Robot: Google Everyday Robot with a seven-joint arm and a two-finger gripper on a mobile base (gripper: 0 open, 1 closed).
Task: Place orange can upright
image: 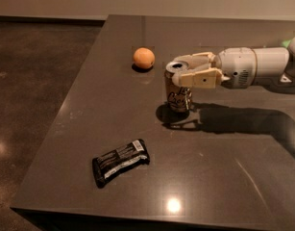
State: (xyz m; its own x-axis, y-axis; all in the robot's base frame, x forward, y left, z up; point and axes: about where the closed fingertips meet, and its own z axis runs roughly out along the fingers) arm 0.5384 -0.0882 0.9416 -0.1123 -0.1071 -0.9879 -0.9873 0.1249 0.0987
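Orange can (178,93) stands upright near the middle of the worktop (224,167), somewhat closer to the far edge than to the near one, with its silver rimmed top facing up and its brown and silvery label with script lettering turned toward the camera. In the camera view the pincer (178,71) reaches in from the right edge and is clamped on the upper part of the can, one pale finger lying along the far side of the rim and the other along the near side, so that the top of the can sits between them. The base of the can is right above a dark shadow (176,119) on the surface, and whether it rests on the worktop or hangs just over it I cannot tell. Behind the pincer the white, rounded arm (255,66) runs roughly level toward the right edge and casts a long dark band across the surface in front of it. A round orange fruit (143,58) lies toward the far left corner, beyond the can and to its left, apart from it and from the pincer. A flat black snack wrapper (120,161) with pale printing lies toward the near left corner, set at a slant, well apart from the can. A small bright spot of light (174,205) shows close to the near edge. Left of the worktop, dark mottled floor (31,71) is visible.
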